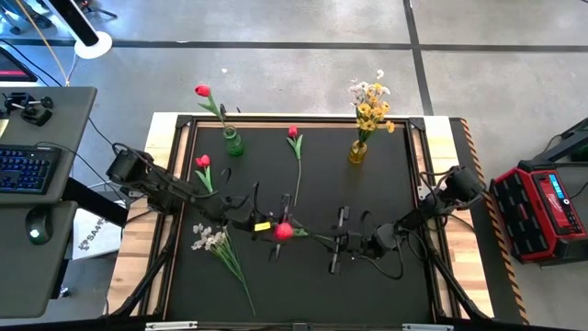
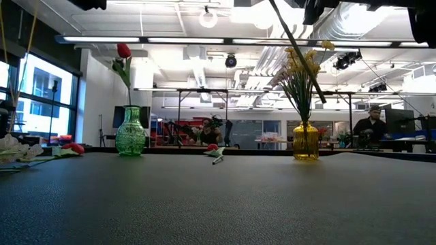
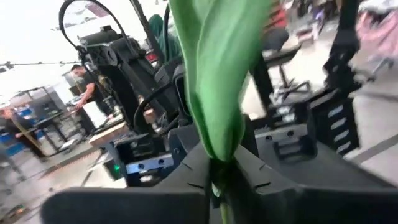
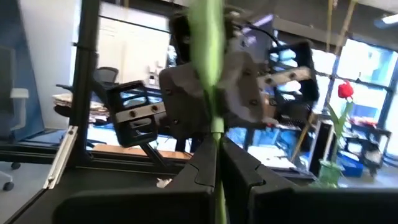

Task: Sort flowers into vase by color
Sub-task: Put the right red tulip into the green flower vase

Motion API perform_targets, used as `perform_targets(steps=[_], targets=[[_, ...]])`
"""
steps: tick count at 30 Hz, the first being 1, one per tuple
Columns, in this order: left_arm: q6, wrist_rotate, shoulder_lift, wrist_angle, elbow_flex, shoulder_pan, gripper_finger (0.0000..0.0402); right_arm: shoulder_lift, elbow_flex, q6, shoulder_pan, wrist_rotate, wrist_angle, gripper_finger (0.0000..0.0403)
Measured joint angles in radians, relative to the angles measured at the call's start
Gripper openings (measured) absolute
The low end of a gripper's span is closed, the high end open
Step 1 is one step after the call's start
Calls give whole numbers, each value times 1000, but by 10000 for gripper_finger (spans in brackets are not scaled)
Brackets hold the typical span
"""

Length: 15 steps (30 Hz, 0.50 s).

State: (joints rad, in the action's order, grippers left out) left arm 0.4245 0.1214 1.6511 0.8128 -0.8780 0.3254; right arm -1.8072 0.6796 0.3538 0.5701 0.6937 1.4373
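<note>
A red tulip (image 1: 283,232) hangs between my two grippers above the table's middle, its stem (image 1: 317,237) running toward the right. My left gripper (image 1: 274,227) is shut on it beside the head. My right gripper (image 1: 335,241) is shut on the stem farther along. A green vase (image 1: 233,142) at the far left holds one red tulip (image 1: 202,91). At the far right, a yellow vase (image 1: 357,152) holds yellow and white sprays (image 1: 370,103). Two red tulips (image 1: 294,138) (image 1: 203,164) and a white spray (image 1: 209,239) lie flat on the mat. My left gripper pinches the tulip between its two shut fingers where a broad green leaf (image 3: 214,134) comes out, close to the red head. The fingers reach in level from the table's left. The flower is lifted clear of the mat. My right gripper pinches the thin green stem (image 4: 216,134) between its two shut fingers. The fingers come nearly level from the table's right and lie across the stem. The stem runs on toward my left gripper, clear of the table.
The black mat (image 1: 386,184) is framed by a wooden rim. A desk with keyboard (image 1: 23,170) stands to the left and a red case (image 1: 542,211) to the right. In the low view a person (image 2: 371,126) sits in the room beyond the table.
</note>
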Motion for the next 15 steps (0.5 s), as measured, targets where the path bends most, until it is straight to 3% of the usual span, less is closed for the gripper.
perform_targets(steps=[4, 10, 12, 15], targets=[[26, 157, -36, -128, 0, 22, 9, 5, 0, -24, 19, 231, -31, 27], [-29, 536, -221, -537, -16, 74, 4, 82, 0, 58, 98, 687, -73, 132], [-90, 694, -303, -692, -16, 74, 3, 107, 0, 81, 119, 771, -71, 164], [-215, 882, -454, -920, -17, 32, 2, 115, 0, 81, 135, 769, -77, 197]])
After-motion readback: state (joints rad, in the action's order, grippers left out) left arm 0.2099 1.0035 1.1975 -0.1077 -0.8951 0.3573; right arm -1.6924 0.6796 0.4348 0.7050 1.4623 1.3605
